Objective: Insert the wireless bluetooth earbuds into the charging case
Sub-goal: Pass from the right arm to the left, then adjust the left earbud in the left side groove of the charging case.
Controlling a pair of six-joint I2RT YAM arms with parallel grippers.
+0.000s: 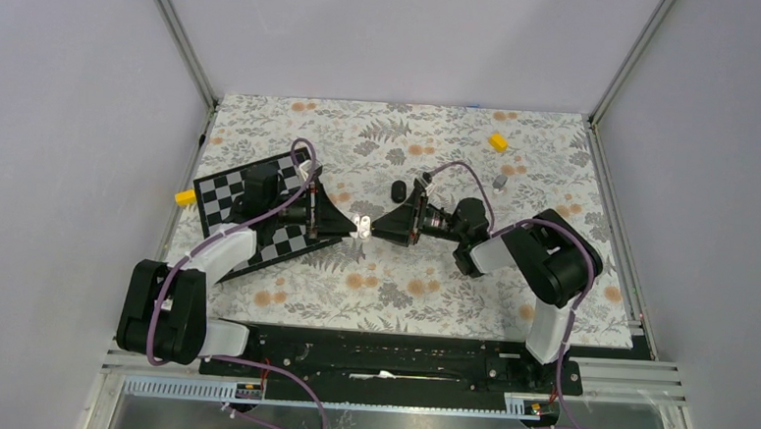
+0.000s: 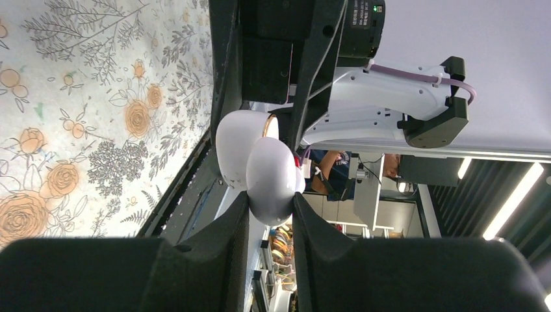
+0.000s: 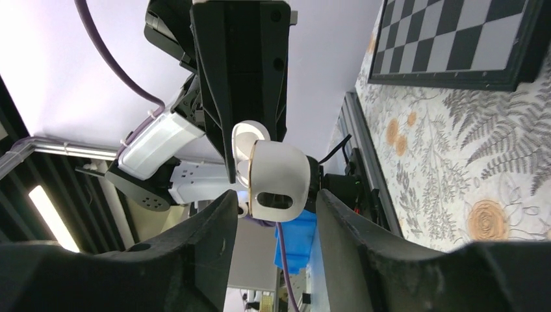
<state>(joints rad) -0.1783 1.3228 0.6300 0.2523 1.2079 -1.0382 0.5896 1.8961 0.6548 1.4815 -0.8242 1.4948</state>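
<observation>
Now, left gripper [image 2: 270, 198] clamps white charging case [image 2: 269, 172]; right gripper [image 3: 276, 194] straddles it (grip unclear).

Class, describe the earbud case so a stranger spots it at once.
On the flowered table, right of the checkerboard, two arms meet. The left tool holds the case there. It alone is small, white and rounded; nearby bits are yellow or dark.
</observation>
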